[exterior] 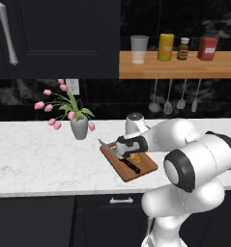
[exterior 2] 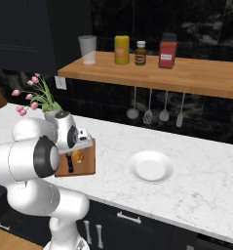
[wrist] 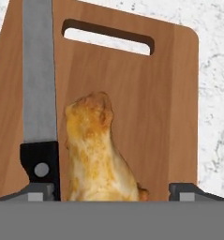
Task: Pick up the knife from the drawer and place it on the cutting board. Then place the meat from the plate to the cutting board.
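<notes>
The brown cutting board (exterior: 145,167) (exterior 2: 87,165) (wrist: 165,108) lies on the white marble counter, slot end away from the hand. On it rests the knife (exterior: 118,155) (wrist: 38,84), silver blade and black handle, along one long side. Beside the blade lies the meat (exterior: 135,157) (exterior 2: 78,156) (wrist: 94,150), a yellowish-tan lump. My gripper (exterior: 128,153) (exterior 2: 79,148) (wrist: 113,193) hangs just above the meat, open, one fingertip (wrist: 186,191) on each side and clear of it. The white plate (exterior 2: 151,167) sits bare to the board's right. The drawer (exterior: 105,208) under the counter looks shut.
A grey vase of pink tulips (exterior: 78,126) (exterior 2: 48,113) stands just left of the board. A wooden shelf (exterior: 184,65) above holds a glass, jars and bottles, with utensils (exterior: 175,99) hanging below it. Open counter stretches left of the vase and right of the plate.
</notes>
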Robot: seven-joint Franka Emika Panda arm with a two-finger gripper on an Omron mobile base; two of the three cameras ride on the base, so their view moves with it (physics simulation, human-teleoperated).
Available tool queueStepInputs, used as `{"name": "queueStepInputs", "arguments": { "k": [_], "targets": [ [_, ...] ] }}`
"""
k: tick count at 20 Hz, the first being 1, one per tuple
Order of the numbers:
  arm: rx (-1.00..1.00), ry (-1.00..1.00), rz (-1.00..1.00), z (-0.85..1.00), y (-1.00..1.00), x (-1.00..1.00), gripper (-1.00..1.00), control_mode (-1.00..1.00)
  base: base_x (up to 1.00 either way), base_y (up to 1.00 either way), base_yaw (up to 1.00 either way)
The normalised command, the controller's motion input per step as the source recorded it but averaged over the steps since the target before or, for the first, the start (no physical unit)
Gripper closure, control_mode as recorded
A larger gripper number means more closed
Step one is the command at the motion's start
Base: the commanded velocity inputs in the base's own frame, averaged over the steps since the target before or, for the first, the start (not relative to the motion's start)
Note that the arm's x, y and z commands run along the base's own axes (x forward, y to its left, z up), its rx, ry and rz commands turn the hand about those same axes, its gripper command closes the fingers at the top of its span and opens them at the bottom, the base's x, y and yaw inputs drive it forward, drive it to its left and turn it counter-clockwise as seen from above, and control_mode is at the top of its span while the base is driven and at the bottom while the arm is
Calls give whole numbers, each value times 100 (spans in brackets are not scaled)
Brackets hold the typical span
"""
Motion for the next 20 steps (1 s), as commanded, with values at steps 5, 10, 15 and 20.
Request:
{"name": "queueStepInputs", "arguments": {
  "k": [5,10,15,20],
  "targets": [
    [0,0,0,34,0,-1,-100,-100,0,0,0],
    [0,0,0,39,0,-27,-100,-100,0,0,0],
    [0,0,-1,28,0,-50,-100,-100,0,0,0],
    [0,0,-1,13,0,-50,-100,-100,0,0,0]
  ]
}}
